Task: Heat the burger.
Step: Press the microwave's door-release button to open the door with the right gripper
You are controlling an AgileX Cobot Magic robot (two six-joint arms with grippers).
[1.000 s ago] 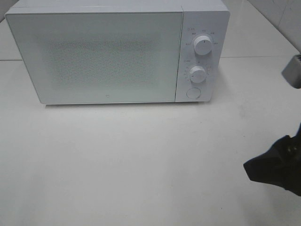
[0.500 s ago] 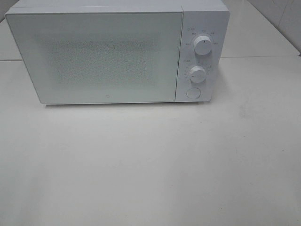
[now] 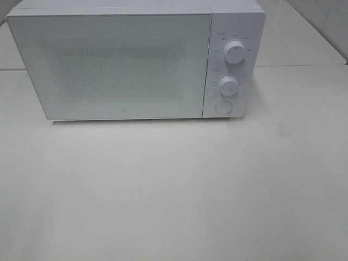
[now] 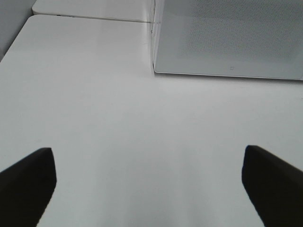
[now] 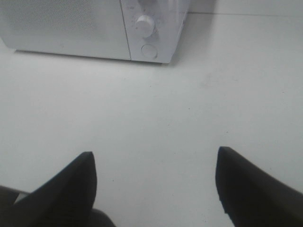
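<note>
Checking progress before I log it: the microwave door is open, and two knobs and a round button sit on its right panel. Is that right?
No. The microwave door is shut, as the exterior high view shows. The upper knob, lower knob and round button do sit on its right panel.

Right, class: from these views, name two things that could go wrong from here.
1. The microwave door is shut and speckled, and no burger shows anywhere; heating could run on an empty oven.
2. The upper dial, lower dial and button sit close together; the part-open right hand might nudge the wrong one.
</note>
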